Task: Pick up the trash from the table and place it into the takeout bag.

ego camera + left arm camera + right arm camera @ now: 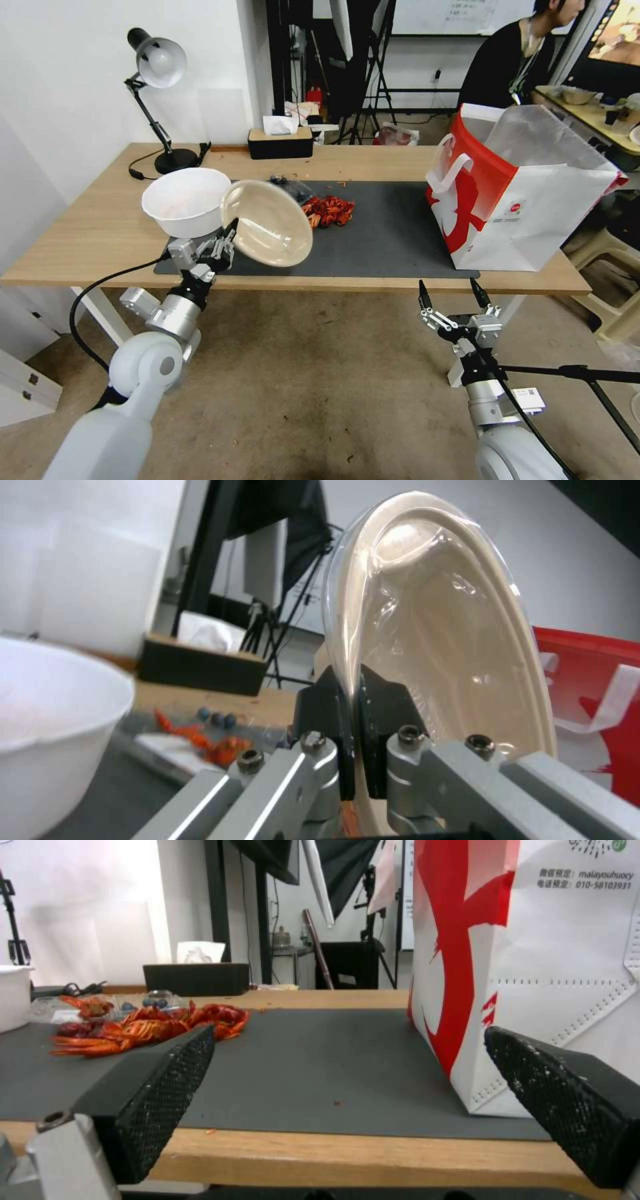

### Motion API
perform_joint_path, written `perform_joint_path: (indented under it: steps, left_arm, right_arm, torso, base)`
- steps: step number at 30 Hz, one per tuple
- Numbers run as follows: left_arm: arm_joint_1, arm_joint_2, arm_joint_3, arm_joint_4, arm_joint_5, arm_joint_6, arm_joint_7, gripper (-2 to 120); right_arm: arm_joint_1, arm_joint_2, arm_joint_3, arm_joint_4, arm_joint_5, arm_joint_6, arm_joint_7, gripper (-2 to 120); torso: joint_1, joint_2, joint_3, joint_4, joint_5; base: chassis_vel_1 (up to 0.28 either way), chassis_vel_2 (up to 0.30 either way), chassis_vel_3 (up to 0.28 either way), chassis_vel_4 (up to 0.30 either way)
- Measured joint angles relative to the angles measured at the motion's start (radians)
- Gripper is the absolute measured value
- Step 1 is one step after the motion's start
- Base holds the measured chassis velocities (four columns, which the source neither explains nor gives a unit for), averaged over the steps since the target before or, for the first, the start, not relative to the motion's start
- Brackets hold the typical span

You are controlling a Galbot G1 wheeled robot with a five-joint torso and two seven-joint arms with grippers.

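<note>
Now, per view:
Head: L hand [229, 239] clamps rim of beige bowl [268, 223], tilted on edge above mat [380, 233], beside white bowl [186, 200]. Crayfish shells [329, 210] mid-mat. Takeout bag [520, 190] upright at tabletop [87, 230] right end. R hand [451, 295] spread open, off near edge, in front of bag.
L wrist: fingers [387, 710] pinch bowl rim; bag behind.
R wrist: fingers [167, 1080] wide apart, gripping nothing; shells on one side, bag w/ red print on the other.

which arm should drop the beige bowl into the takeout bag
Left, probably. The left gripper already pinches the beige bowl by its rim, lifted off the table. The right gripper hangs open in front of the table edge near the takeout bag.
</note>
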Motion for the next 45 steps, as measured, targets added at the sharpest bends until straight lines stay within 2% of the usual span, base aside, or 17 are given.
perform_joint_path:
  steps: [8, 11, 12, 15, 16, 19, 20, 22, 24, 25, 27, 29, 33, 35, 41, 43, 45]
  left_arm:
    - [-0.105, 0.103, 0.065, 0.025, -0.044, -0.032, 0.044, 1]
    - [-0.219, 0.167, 0.133, 0.054, -0.093, -0.042, 0.070, 1]
    - [-0.219, 0.167, 0.133, 0.054, -0.093, -0.042, 0.070, 1]
    - [-0.351, 0.216, 0.230, 0.102, -0.152, -0.047, 0.097, 1]
    - [-0.351, 0.216, 0.230, 0.102, -0.152, -0.047, 0.097, 1]
    - [-0.471, 0.238, 0.332, 0.143, -0.196, -0.048, 0.110, 1]
    - [-0.471, 0.238, 0.332, 0.143, -0.196, -0.048, 0.110, 1]
    - [-0.607, 0.246, 0.460, 0.189, -0.234, -0.050, 0.118, 1]
    - [-0.627, 0.245, 0.479, 0.197, -0.240, -0.050, 0.119, 1]
    - [-0.697, 0.236, 0.534, 0.225, -0.257, -0.050, 0.120, 1]
    - [-0.713, 0.233, 0.546, 0.231, -0.261, -0.049, 0.120, 1]
    - [-0.832, 0.201, 0.625, 0.278, -0.282, -0.044, 0.114, 1]
    - [-0.938, 0.166, 0.694, 0.318, -0.296, -0.040, 0.103, 1]
    - [-1.026, 0.127, 0.772, 0.356, -0.310, -0.037, 0.087, 1]
    - [-1.115, 0.070, 0.860, 0.404, -0.328, -0.035, 0.068, 1]
    - [-1.181, 0.008, 0.912, 0.455, -0.339, -0.034, 0.059, 1]
    - [-1.199, -0.013, 0.926, 0.473, -0.342, -0.034, 0.055, 1]
  right_arm:
    - [-0.002, 0.000, 0.001, -0.008, -0.003, 0.001, 0.000, 100]
    - [0.003, 0.000, 0.001, -0.016, -0.004, 0.000, 0.000, 100]
    - [0.003, 0.000, 0.001, -0.016, -0.004, 0.000, 0.000, 100]
    - [0.014, -0.001, 0.001, -0.028, -0.004, 0.000, 0.000, 100]
    - [0.014, -0.001, 0.001, -0.028, -0.004, 0.000, 0.000, 100]
    - [0.023, 0.000, 0.001, -0.034, -0.003, 0.000, -0.001, 100]
    - [0.023, 0.000, 0.001, -0.034, -0.003, 0.000, -0.001, 100]
    - [0.031, 0.001, 0.002, -0.040, -0.003, 0.000, 0.000, 100]
    - [0.032, 0.002, 0.003, -0.041, -0.003, 0.000, -0.001, 100]
    - [0.035, 0.003, 0.004, -0.045, -0.003, -0.001, 0.000, 100]
    - [0.035, 0.003, 0.005, -0.046, -0.003, -0.001, 0.000, 100]
    - [0.039, 0.004, 0.005, -0.055, -0.004, -0.001, -0.001, 100]
    - [0.043, 0.008, 0.005, -0.060, -0.008, -0.001, -0.001, 100]
    - [0.047, 0.011, 0.005, -0.060, -0.010, -0.004, -0.001, 100]
    - [0.050, 0.011, 0.005, -0.060, -0.011, -0.008, 0.000, 100]
    - [0.053, 0.010, 0.007, -0.060, -0.011, -0.009, 0.000, 100]
    - [0.053, 0.009, 0.008, -0.060, -0.011, -0.009, 0.001, 100]
  torso:
    - [0.000, 0.000, 0.000, 0.0000, 0.0000]
    - [0.000, 0.000, 0.000, 0.0000, -0.0002]
    - [0.000, 0.000, 0.000, 0.0000, -0.0002]
    - [0.000, 0.000, 0.000, 0.0001, -0.0001]
    - [0.000, 0.000, 0.000, 0.0001, -0.0001]
    - [0.000, 0.000, 0.000, 0.0000, 0.0004]
    - [0.000, 0.000, 0.000, 0.0000, 0.0004]
    - [0.000, 0.000, 0.000, -0.0002, 0.0005]
    - [0.000, 0.000, 0.000, -0.0002, 0.0006]
    - [0.000, 0.000, 0.000, -0.0001, -0.0002]
    - [0.000, 0.000, 0.000, -0.0001, -0.0001]
    - [0.000, 0.000, 0.000, 0.0002, 0.0002]
    - [0.000, 0.000, 0.000, -0.0001, 0.0009]
    - [0.000, 0.000, 0.000, 0.0000, 0.0000]
    - [0.000, 0.000, 0.000, 0.0000, 0.0002]
    - [0.000, 0.000, 0.000, 0.0000, 0.0005]
    - [0.000, 0.000, 0.000, 0.0000, 0.0003]
  base:
    - [0.000, 0.000, 0.000, 0.000]
    - [0.000, 0.000, 0.000, 0.000]
    - [0.000, 0.000, 0.000, 0.000]
    - [0.000, 0.000, 0.000, 0.000]
    - [0.000, 0.000, 0.000, 0.000]
    - [0.000, 0.000, 0.000, 0.000]
    - [0.000, 0.000, 0.000, 0.000]
    - [0.000, 0.000, 0.000, 0.000]
    - [0.000, 0.000, 0.000, 0.000]
    - [0.000, 0.000, 0.000, 0.000]
    - [0.000, 0.000, 0.000, 0.000]
    - [0.000, 0.000, 0.000, 0.000]
    - [0.000, 0.000, 0.000, 0.000]
    - [0.000, 0.000, 0.000, 0.000]
    - [0.000, 0.000, 0.000, 0.000]
    - [0.000, 0.000, 0.000, 0.000]
    - [0.000, 0.000, 0.000, 0.000]
